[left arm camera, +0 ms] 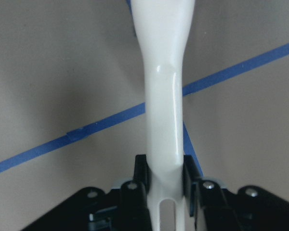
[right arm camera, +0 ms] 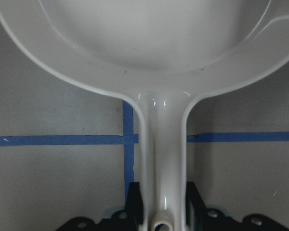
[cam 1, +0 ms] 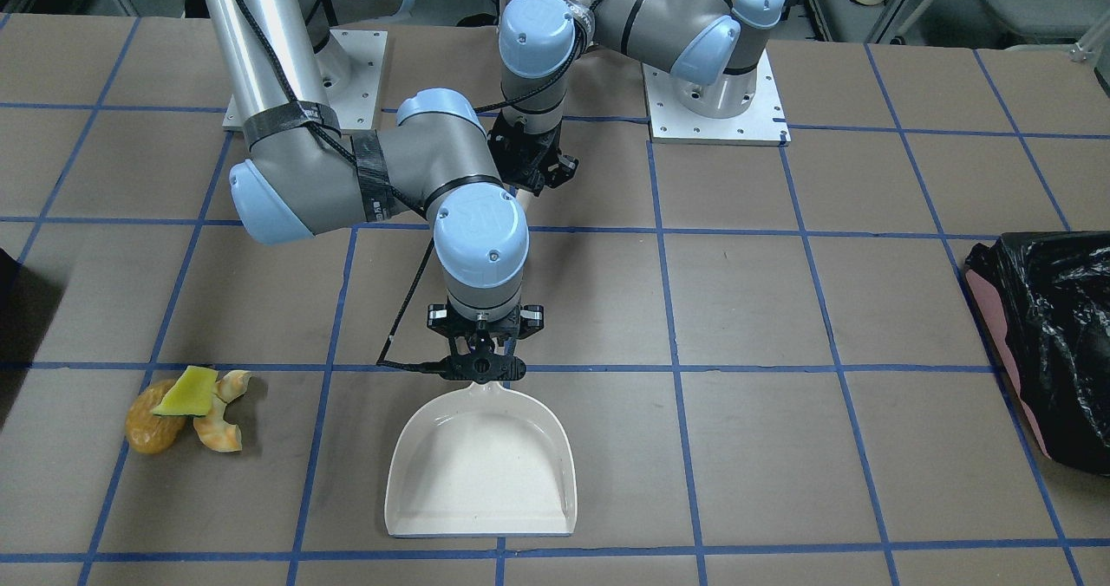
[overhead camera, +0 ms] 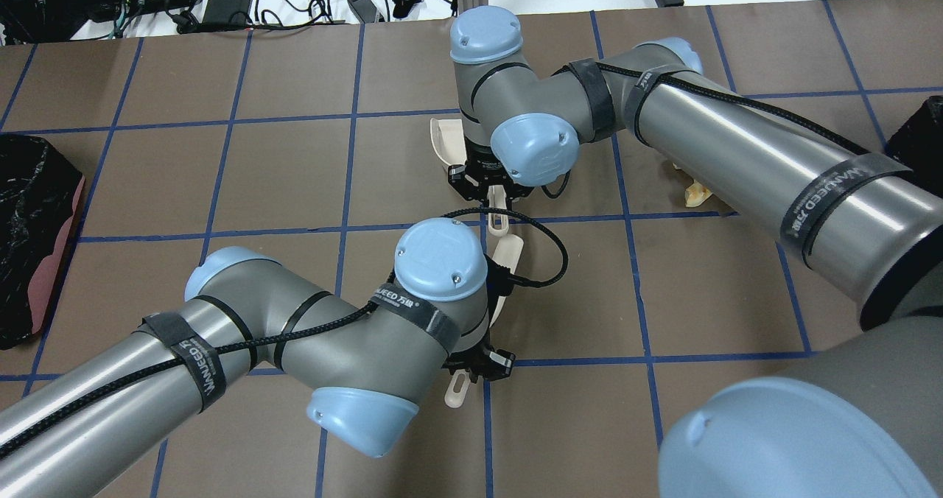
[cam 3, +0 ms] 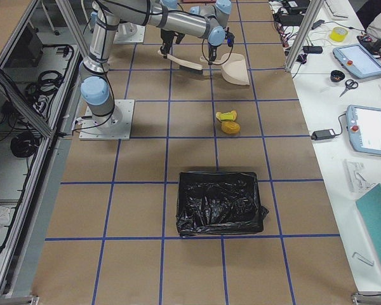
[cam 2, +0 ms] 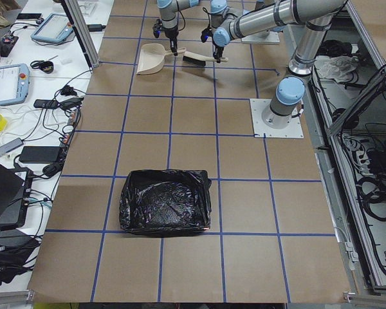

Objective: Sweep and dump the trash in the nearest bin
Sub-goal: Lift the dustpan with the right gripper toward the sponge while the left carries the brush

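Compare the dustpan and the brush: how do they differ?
The dustpan is a wide, shallow scoop; the brush is long and slim with dark bristles. The right gripper holds the dustpan, the left gripper the brush. Both are cream plastic, gripped by the handle.

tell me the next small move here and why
Probably carry the dustpan toward the trash. The right gripper clamps its handle and the left gripper clamps the brush handle, yet the pan lies empty, well apart from the pile.
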`<control>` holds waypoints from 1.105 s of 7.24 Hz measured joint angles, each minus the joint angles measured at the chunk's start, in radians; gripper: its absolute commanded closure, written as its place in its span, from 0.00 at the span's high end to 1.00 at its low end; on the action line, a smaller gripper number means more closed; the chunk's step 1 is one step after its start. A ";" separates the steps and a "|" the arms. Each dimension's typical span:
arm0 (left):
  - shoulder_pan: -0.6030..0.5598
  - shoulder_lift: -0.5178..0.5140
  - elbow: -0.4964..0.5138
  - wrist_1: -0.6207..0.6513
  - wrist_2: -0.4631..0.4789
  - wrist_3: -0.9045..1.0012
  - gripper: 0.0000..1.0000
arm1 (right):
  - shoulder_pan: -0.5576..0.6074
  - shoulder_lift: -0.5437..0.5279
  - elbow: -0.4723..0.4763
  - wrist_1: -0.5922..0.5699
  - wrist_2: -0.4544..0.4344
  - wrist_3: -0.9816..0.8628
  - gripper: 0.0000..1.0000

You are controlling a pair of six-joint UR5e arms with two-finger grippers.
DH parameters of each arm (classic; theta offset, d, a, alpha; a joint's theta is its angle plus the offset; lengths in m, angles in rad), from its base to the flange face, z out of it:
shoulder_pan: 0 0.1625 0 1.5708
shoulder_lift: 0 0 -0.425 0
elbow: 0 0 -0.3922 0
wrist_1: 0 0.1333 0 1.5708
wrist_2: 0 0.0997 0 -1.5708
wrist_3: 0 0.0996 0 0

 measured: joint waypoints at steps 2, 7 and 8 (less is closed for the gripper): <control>0.003 0.010 0.032 -0.050 0.002 -0.071 0.00 | -0.006 -0.007 -0.007 0.004 0.005 0.001 0.07; 0.032 0.034 0.042 -0.107 0.035 -0.093 0.00 | -0.173 -0.171 -0.029 0.092 -0.033 -0.310 0.00; 0.064 0.035 0.052 -0.112 0.043 -0.064 0.00 | -0.225 -0.202 -0.029 0.127 -0.082 -0.442 0.00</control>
